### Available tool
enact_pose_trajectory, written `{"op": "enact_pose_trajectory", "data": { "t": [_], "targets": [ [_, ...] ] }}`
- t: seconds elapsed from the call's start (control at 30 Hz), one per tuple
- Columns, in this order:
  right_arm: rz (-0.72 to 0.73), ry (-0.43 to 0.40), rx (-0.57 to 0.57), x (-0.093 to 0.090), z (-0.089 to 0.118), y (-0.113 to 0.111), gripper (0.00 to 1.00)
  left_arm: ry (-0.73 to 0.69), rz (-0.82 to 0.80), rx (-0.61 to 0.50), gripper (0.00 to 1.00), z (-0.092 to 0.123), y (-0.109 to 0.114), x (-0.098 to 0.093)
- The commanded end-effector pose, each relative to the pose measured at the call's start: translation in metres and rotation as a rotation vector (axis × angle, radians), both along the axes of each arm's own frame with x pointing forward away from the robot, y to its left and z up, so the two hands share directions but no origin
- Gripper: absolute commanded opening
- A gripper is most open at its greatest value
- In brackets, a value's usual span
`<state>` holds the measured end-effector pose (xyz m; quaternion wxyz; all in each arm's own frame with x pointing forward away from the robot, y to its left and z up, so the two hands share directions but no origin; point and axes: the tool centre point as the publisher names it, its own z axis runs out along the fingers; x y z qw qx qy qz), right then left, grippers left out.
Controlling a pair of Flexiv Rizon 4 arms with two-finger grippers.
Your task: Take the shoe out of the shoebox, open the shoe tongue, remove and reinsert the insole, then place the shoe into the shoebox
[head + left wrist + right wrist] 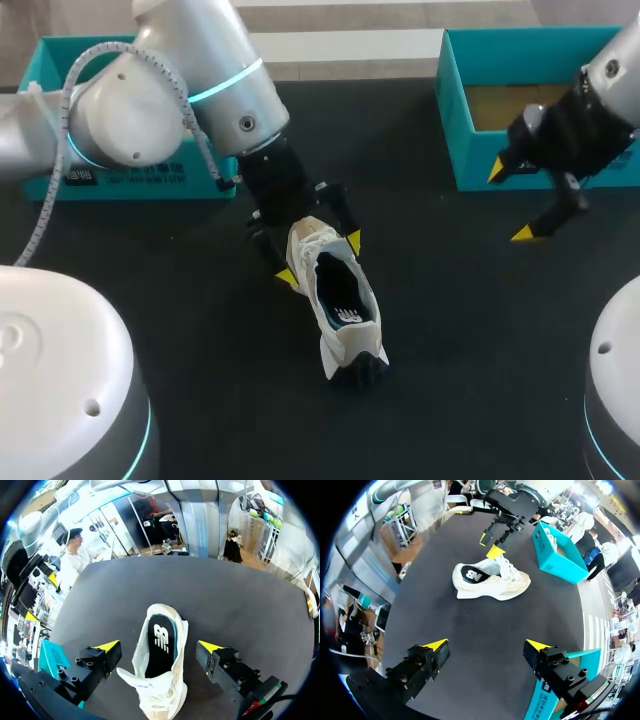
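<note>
A cream sneaker point(340, 310) with a dark sole stands upright on the black table, heel toward the near edge. Its dark insole point(160, 647) with a white logo lies inside. My left gripper point(320, 260) is open and straddles the toe and lace end; the sneaker point(167, 692) sits between the fingers with a small gap on each side. My right gripper point(508, 202) hangs open and empty over the table, just in front of the teal shoebox point(455, 130). From the right wrist, the sneaker point(490, 580) lies well ahead of my right gripper point(487, 644), with my left gripper point(490, 546) over it.
A second teal box point(60, 185) stands at the back left behind my left arm; it shows as the teal box point(560, 555) beyond the sneaker, with something white in it. The two robot bases fill the near corners.
</note>
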<state>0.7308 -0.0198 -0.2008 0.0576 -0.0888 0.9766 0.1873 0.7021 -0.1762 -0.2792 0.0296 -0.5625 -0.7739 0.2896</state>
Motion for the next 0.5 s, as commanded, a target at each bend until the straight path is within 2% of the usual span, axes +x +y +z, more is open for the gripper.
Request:
{"op": "enact_pose_trajectory", "data": {
  "t": [0.03, 0.1, 0.13, 0.17, 0.2, 0.23, 0.5],
  "targets": [
    [-0.005, -0.009, -0.006, -0.008, 0.013, -0.006, 1.0, -0.009, 0.004, 0.071, 1.0, -0.004, -0.001, -0.001],
    [-0.005, -0.009, -0.006, -0.008, 0.013, -0.006, 1.0, 0.003, -0.005, 0.092, 1.0, -0.004, 0.0, -0.002],
    [-0.005, -0.009, -0.006, -0.008, 0.013, -0.006, 1.0, 0.003, -0.013, 0.117, 0.96, -0.005, 0.0, -0.002],
    [-0.005, -0.009, -0.006, -0.008, 0.013, -0.006, 1.0, 0.003, -0.018, 0.123, 0.48, -0.005, -0.001, -0.003],
    [-0.005, -0.009, -0.006, -0.008, 0.013, -0.006, 1.0, 0.007, -0.024, 0.129, 0.31, -0.005, -0.001, -0.005],
    [-0.005, -0.009, -0.006, -0.008, 0.013, -0.006, 1.0, 0.01, -0.029, 0.143, 0.02, -0.005, -0.002, -0.007],
    [-0.005, -0.009, -0.006, -0.008, 0.013, -0.006, 1.0, -0.047, -0.051, 0.225, 0.0, -0.018, -0.008, -0.018]
  ]
}}
